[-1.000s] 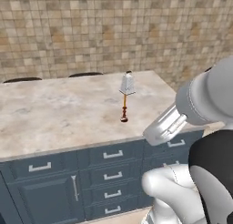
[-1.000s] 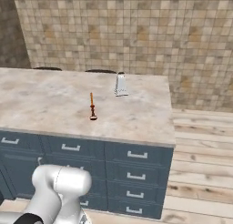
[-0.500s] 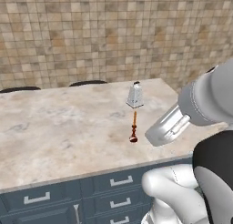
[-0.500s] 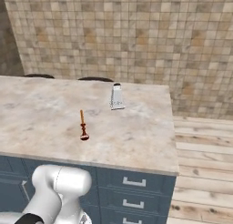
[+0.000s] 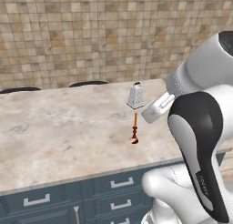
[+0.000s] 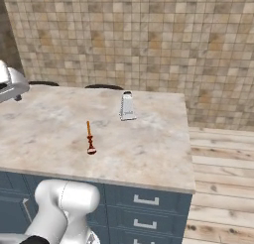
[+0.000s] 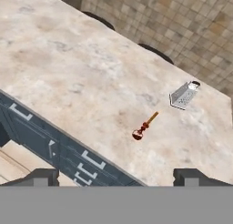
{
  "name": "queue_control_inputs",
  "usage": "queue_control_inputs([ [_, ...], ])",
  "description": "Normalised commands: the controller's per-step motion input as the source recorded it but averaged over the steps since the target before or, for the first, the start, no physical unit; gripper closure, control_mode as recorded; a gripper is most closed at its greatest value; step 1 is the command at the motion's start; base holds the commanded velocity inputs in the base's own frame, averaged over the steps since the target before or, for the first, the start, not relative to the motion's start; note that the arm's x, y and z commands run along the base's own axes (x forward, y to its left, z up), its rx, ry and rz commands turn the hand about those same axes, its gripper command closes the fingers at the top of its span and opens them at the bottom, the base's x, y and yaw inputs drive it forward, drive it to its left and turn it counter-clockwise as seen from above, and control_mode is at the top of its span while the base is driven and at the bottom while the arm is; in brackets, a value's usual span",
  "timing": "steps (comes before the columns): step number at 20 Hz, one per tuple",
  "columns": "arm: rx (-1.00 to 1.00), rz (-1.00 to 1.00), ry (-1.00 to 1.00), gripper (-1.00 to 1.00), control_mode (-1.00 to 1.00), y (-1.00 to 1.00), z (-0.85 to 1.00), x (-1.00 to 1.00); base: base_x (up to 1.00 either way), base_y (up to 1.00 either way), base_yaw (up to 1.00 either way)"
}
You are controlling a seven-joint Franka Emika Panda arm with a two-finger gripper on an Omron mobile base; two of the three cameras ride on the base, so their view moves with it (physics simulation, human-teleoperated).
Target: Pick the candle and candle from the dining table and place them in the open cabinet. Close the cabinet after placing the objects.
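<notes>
Now red candle [image 5: 134,129] standing on the dining table [image 5: 54,132], grey grater [image 5: 135,96] just behind it, gripper [image 7: 116,177] up high, fingers wide apart, holding nothing

Matt marble-look dining table [image 5: 59,136], grey metal grater [image 5: 135,95]
</notes>
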Motion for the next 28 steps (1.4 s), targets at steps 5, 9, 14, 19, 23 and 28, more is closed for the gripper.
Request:
queue_control_inputs([
  [5,0.01,0.04,0.07,-1.00,-1.00,-0.72,-0.48,0.51,0.00,0.00,0.00],
  [9,0.05,0.08,0.05,-1.00,-1.00,-1.00,-0.53,0.41,0.00,0.00,0.00],
  [14,0.01,0.11,0.03,-1.00,-1.00,-0.92,-0.51,0.35,0.00,0.00,0.00],
  [19,0.00,0.19,0.00,-1.00,-1.00,-0.58,-0.46,0.33,0.00,0.00,0.00],
  [23,0.00,0.07,0.00,-1.00,-1.00,0.00,-0.03,0.00,0.00,0.00,0.00],
  [28,0.06,0.02,0.04,-1.00,-1.00,0.03,-0.27,0.00,0.00,0.00,0.00],
])
